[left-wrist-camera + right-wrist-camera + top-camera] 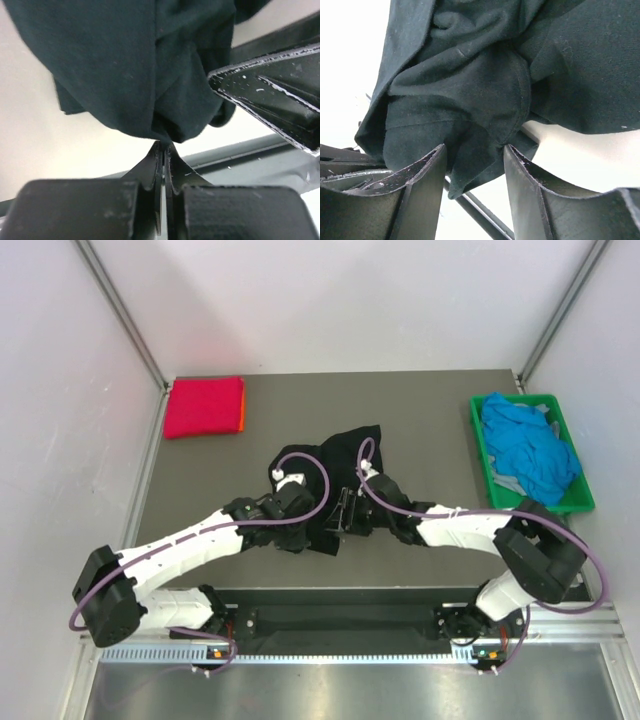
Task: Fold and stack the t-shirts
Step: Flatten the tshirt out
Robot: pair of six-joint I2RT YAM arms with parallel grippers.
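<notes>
Reaching inward, both arms meet at the black t-shirt (340,455).

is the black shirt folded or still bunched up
Bunched, not folded: the black t-shirt lies crumpled mid-table, its near edge pinched in the shut left gripper.

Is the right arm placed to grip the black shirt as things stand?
Probably yes: the right gripper stands open with a bunched fold of the black shirt between its fingers, nothing blocking; the left gripper already pinches it.
</notes>
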